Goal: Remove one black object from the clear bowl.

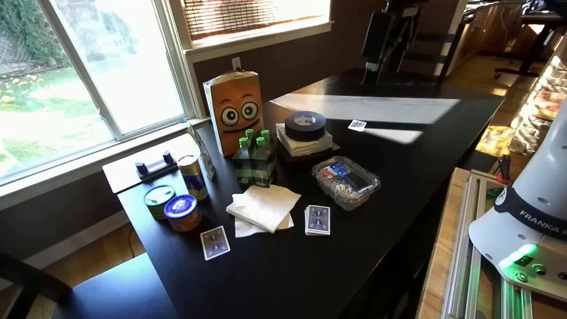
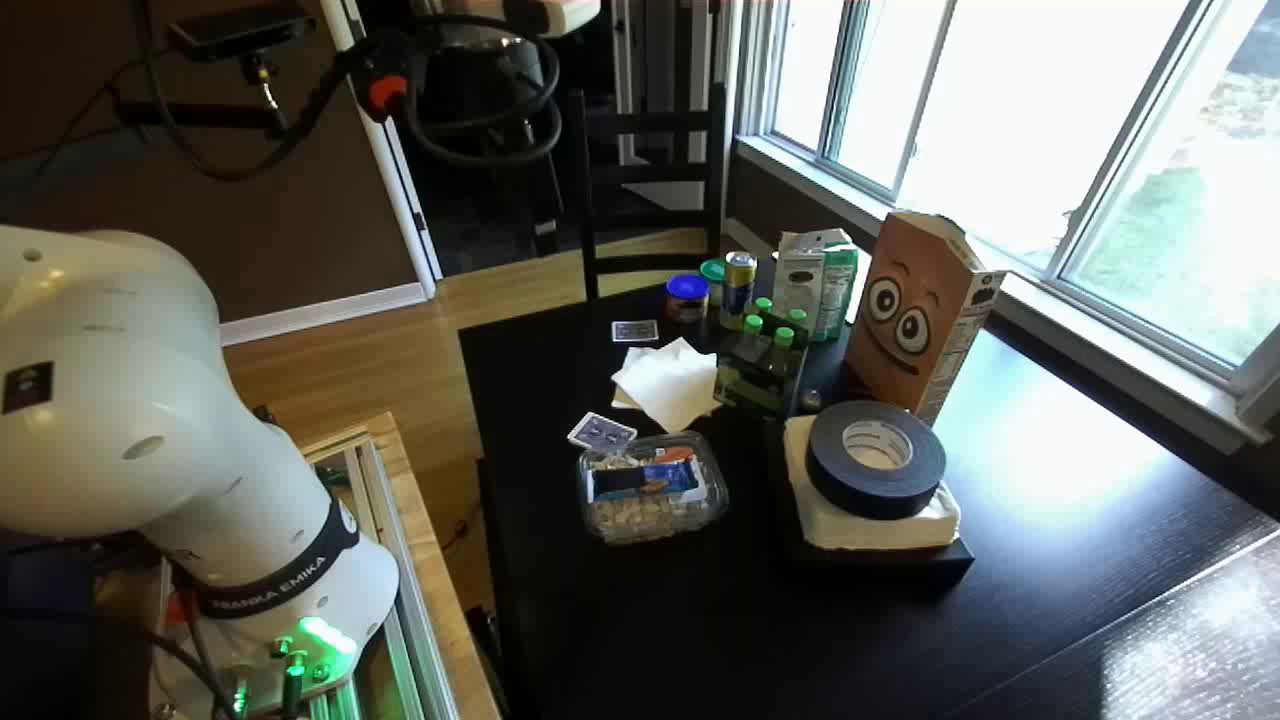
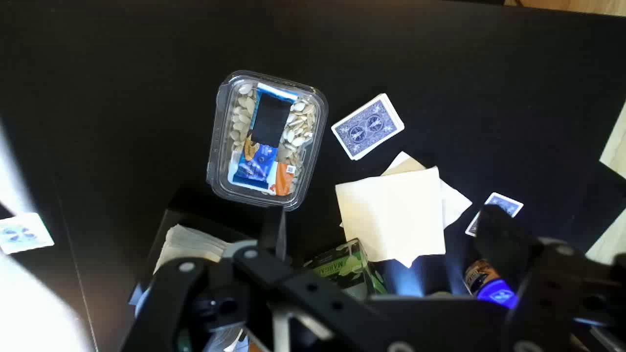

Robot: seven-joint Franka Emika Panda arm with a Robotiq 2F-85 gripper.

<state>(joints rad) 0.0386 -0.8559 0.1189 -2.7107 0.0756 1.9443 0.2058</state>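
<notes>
Above the dark surface [image 3: 440, 73], the claw [image 3: 383, 215] stands wide and holds nothing. The clear bowl [image 3: 317, 133] is upper left of centre in the wrist view, with the black bar [image 3: 267, 129] inside, on pale seeds [image 3: 299, 128]. I would advise to centre over the bar, grip softly across its narrow width, then lift straight.
</notes>
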